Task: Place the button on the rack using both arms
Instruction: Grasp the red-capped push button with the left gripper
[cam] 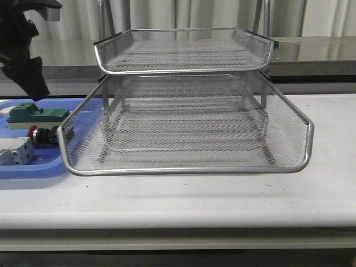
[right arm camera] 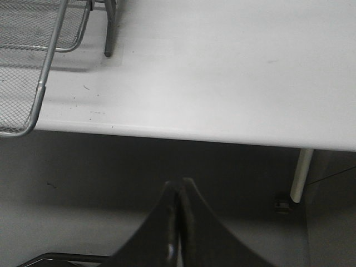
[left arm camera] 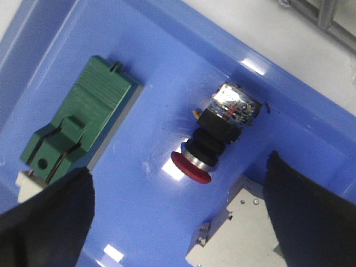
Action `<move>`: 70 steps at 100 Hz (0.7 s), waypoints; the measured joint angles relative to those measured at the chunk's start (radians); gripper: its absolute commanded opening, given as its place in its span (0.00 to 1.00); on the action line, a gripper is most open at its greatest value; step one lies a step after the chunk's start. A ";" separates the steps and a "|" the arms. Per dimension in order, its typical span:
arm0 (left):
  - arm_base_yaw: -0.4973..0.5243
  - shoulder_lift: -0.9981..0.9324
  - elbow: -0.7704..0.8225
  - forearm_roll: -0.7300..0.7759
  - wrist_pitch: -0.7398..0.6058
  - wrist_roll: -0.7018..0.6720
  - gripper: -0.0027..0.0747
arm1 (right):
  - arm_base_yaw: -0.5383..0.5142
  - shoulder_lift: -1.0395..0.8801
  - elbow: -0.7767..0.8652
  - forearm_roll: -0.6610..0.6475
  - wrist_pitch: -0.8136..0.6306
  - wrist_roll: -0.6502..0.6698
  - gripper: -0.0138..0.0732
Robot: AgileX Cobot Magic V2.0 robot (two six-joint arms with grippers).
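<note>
The button lies on its side in the blue plastic tray at the left of the table, between the green block on the far side and the white terminal block on the near side, just left of the rack. The left gripper hangs above it with fingers spread wide, holding nothing. The right gripper, off the table's near edge, has its fingers pressed together and empty. The button looks light, rigid and rounded, so likely to roll or slip; pinching across the black cylindrical body, behind the red head, seems safest, since the glossy rear block offers poorer purchase.
</note>
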 measured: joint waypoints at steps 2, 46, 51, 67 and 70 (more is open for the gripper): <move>-0.002 0.008 -0.001 -0.002 0.001 0.021 0.81 | 0.000 0.000 0.000 0.000 0.000 0.000 0.08; -0.022 0.123 -0.004 -0.023 -0.031 0.182 0.81 | 0.000 0.000 0.000 0.000 0.000 0.000 0.08; -0.024 0.137 -0.004 -0.023 -0.041 0.183 0.81 | 0.000 0.000 0.000 0.000 0.000 0.000 0.08; -0.024 0.173 -0.004 -0.023 -0.065 0.185 0.81 | 0.000 0.000 0.000 0.000 0.001 0.000 0.08; -0.024 0.179 -0.004 -0.023 -0.068 0.185 0.81 | 0.000 0.000 0.000 0.000 0.001 0.000 0.08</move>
